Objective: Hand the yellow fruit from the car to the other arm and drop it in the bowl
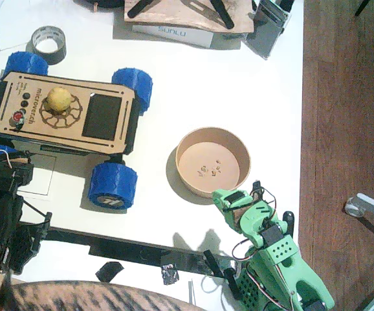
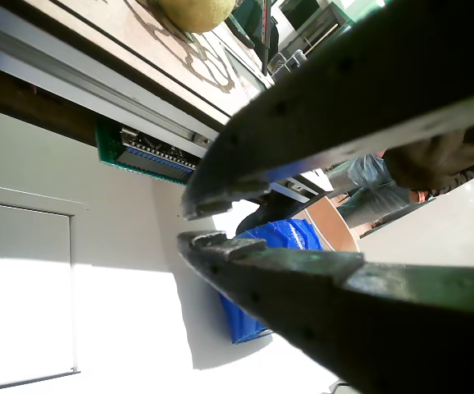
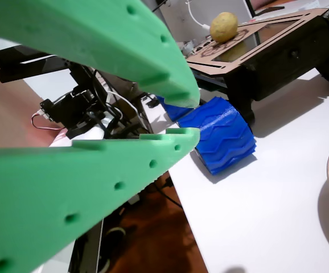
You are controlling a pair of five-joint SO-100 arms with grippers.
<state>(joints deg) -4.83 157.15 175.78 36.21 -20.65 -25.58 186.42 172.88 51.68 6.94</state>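
Fruit placement: the yellow fruit [image 1: 57,99] sits on the car [image 1: 103,115] deck's gear cutout, ungrasped. Left gripper [image 2: 189,226] and green right gripper [image 3: 194,118], near the bowl [image 1: 213,161], appear slightly parted, both empty.

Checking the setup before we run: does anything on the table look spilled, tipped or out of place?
Nothing stands out. The yellow fruit sits on the car, which stands level on its wheels. The bowl is upright, holding only small specks. The left gripper and right gripper are both slightly open and empty.
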